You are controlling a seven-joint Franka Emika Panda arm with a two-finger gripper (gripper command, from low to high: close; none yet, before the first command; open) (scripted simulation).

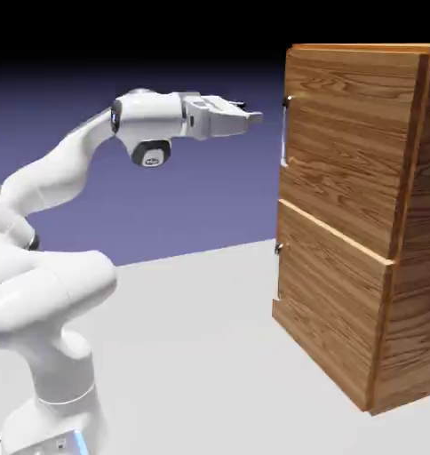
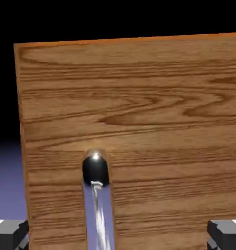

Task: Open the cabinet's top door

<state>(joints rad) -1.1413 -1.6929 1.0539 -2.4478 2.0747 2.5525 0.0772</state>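
I hold the gripper point(image 1: 252, 116) level with its fingers point(image 2: 10, 232) spread wide, short of the cabinet point(image 1: 361, 293), lined up on the top door point(image 2: 139, 112) and its silver handle point(image 2: 96, 195) for grasping.

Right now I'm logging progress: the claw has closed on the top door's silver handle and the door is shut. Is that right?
Not quite. The claw has not closed on the handle: the exterior view shows it level with the handle but short of it, with a clear gap. The hand view shows its fingertips spread wide. The top door is shut, as you said.
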